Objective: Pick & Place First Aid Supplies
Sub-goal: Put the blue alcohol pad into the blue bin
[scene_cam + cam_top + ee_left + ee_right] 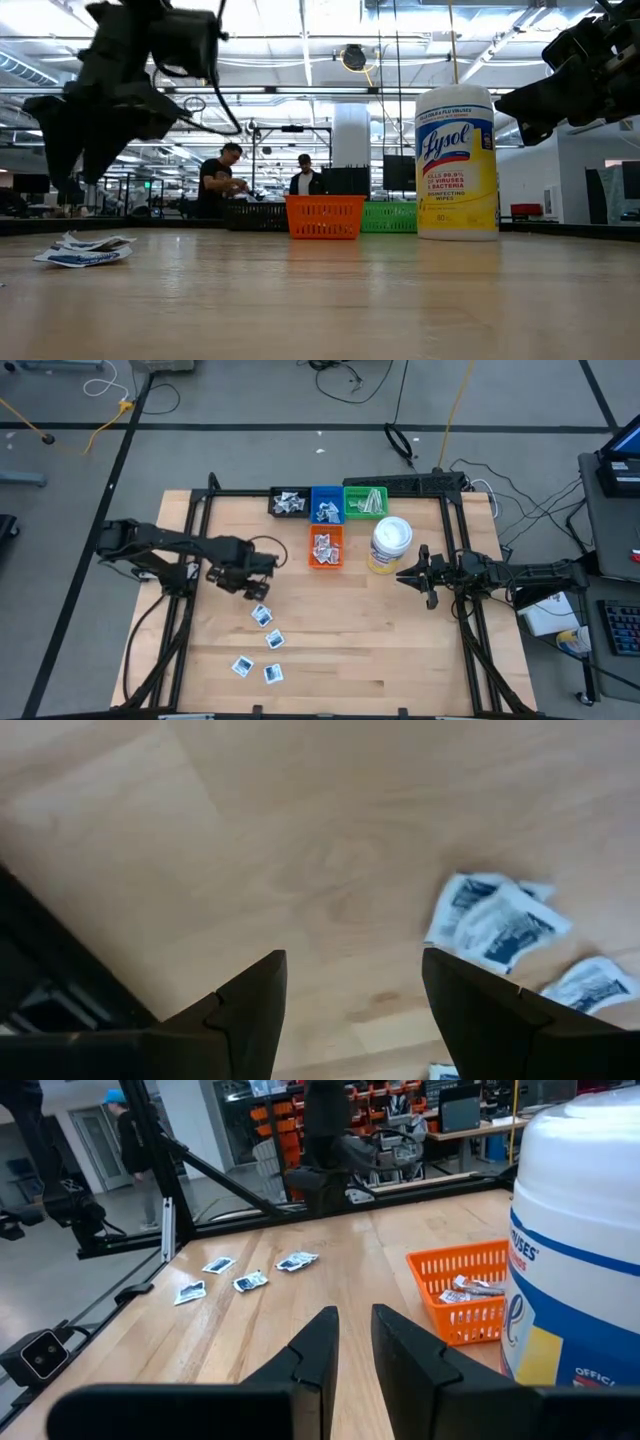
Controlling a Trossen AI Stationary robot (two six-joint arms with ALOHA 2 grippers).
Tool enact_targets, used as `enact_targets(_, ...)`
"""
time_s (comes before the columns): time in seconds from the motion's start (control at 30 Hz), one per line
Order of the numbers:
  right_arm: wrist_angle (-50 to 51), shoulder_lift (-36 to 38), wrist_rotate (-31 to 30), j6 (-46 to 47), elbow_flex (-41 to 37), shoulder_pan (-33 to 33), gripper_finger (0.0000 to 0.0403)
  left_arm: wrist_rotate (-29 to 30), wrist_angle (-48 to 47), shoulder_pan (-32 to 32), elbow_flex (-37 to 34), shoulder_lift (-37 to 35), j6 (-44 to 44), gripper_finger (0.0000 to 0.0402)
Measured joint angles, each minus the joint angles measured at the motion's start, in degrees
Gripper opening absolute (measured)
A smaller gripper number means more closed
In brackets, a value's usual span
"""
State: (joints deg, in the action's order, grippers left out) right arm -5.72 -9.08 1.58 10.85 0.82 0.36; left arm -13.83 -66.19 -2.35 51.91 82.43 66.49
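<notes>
Several white first aid packets with blue print lie flat on the wooden table: a pair (262,615), one (274,640), and two nearer the front edge (241,666) (273,674). My left gripper (252,582) hangs open just beyond the far pair, pointing steeply down. Bare wood shows between its fingers (350,1010), and the packets (495,925) lie off to one side. Further packets fill the black (289,502), blue (326,505), green (366,502) and orange (326,546) bins. My right gripper (405,575) waits level at the right, a narrow gap between its fingers (355,1330).
A Lysol wipes canister (390,545) stands right of the orange bin, just ahead of my right gripper. A black frame (210,495) borders the table. Bare wood lies between the loose packets and the bins. People stand in the room beyond (225,180).
</notes>
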Motion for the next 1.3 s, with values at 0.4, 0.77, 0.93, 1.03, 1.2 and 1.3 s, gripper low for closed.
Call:
enact_targets(0.4,-0.01,0.00,0.00,0.00,0.01,0.01,0.0059,0.59,11.83,24.23,0.05,-0.04,8.71,0.0237)
enact_targets(0.77,-0.02,0.00,0.00,0.01,0.00,0.01,0.0059,0.83,18.72,39.69,0.05,-0.04,10.81,0.0237)
enact_targets(0.93,-0.02,0.00,0.00,0.00,0.01,0.01,0.0059,-0.14,19.67,41.14,0.12,3.25,13.29,0.0237)
enact_targets(1.03,0.00,0.00,0.00,0.00,0.00,0.02,0.0059,-2.03,21.01,41.30,0.09,6.98,13.61,0.0237)
enact_targets(1.2,-0.01,0.02,0.00,0.00,0.01,0.01,0.0059,-2.37,21.68,41.38,2.08,12.51,13.83,0.0237)
enact_targets(1.3,-0.02,0.02,0.00,0.00,0.01,0.02,0.0059,-1.17,23.03,41.38,3.17,14.88,14.31,0.0237)
